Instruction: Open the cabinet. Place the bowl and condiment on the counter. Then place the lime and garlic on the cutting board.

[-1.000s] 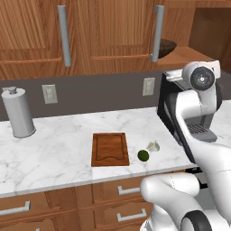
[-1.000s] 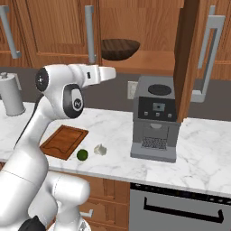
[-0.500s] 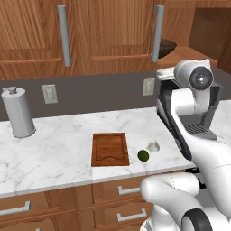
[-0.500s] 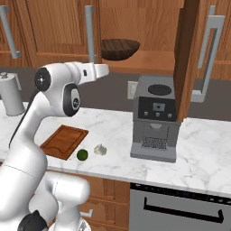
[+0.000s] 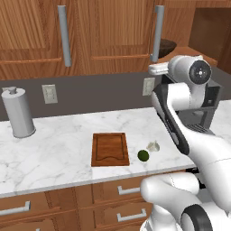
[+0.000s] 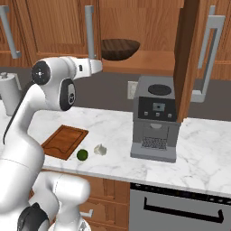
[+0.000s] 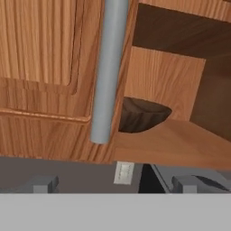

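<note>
The cabinet (image 5: pixel 108 31) has its right door (image 6: pixel 187 58) swung open and its left door (image 7: pixel 40 54) closed. On the open shelf sits the dark wooden bowl (image 6: pixel 119 48) (image 7: pixel 142 115) (image 5: pixel 169 45). My gripper (image 6: pixel 97 66) (image 5: pixel 154 68) (image 7: pixel 115 185) hangs open and holds nothing, level with the shelf's edge, just in front of the closed door's grey bar handle (image 7: pixel 108 67). The cutting board (image 5: pixel 109 149) (image 6: pixel 65 140) lies bare on the counter (image 5: pixel 58 149). The lime (image 5: pixel 143 155) (image 6: pixel 82 154) and garlic (image 5: pixel 153 146) (image 6: pixel 100 149) rest right of it. The condiment is hidden.
A grey coffee machine (image 6: pixel 155 119) stands on the counter under the open cabinet, partly behind my arm in the left base view. A tall grey cylinder with a knob (image 5: pixel 17 113) stands far left. Wall outlets (image 5: pixel 48 93) sit on the dark backsplash; drawers (image 5: pixel 131 189) run below.
My hand has swung steadily to the left, from in front of the open shelf towards the closed door's handle. It stays open. Nothing on the counter or shelf moved.
</note>
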Controlling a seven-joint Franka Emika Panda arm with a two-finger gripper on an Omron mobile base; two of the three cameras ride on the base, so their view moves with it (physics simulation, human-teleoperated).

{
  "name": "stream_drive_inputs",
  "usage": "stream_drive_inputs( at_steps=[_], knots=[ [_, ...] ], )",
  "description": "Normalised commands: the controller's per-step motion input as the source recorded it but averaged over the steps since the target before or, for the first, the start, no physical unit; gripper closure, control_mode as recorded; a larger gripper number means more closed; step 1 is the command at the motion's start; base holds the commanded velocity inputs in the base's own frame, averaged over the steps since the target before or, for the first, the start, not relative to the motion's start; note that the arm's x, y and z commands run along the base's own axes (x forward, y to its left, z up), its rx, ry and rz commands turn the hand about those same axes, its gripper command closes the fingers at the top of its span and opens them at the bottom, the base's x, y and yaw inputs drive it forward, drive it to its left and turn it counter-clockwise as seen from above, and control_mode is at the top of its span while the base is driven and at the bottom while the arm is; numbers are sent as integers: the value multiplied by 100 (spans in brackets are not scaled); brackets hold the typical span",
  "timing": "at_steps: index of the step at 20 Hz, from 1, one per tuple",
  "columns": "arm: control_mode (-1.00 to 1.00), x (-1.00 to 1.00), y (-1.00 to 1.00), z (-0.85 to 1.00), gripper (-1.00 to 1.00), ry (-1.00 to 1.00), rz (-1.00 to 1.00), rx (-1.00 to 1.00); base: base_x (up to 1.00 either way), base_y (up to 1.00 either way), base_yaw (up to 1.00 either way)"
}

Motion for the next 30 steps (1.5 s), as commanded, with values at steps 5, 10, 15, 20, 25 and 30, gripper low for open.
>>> stream_drive_inputs(
  at_steps=[5,10,15,20,25,30],
  knots=[
    [-100,11,2,-1,-100,-1,6,3,0,0,0],
    [-100,8,0,0,-100,-7,0,0,0,0,0],
    [-100,1,0,0,-100,-10,0,0,0,0,0],
    [-100,10,0,0,-100,-7,0,0,0,0,0],
    [-100,17,0,0,-100,-2,0,0,0,0,0],
    [-100,23,2,2,-100,0,0,0,0,0,0]
  ],
)
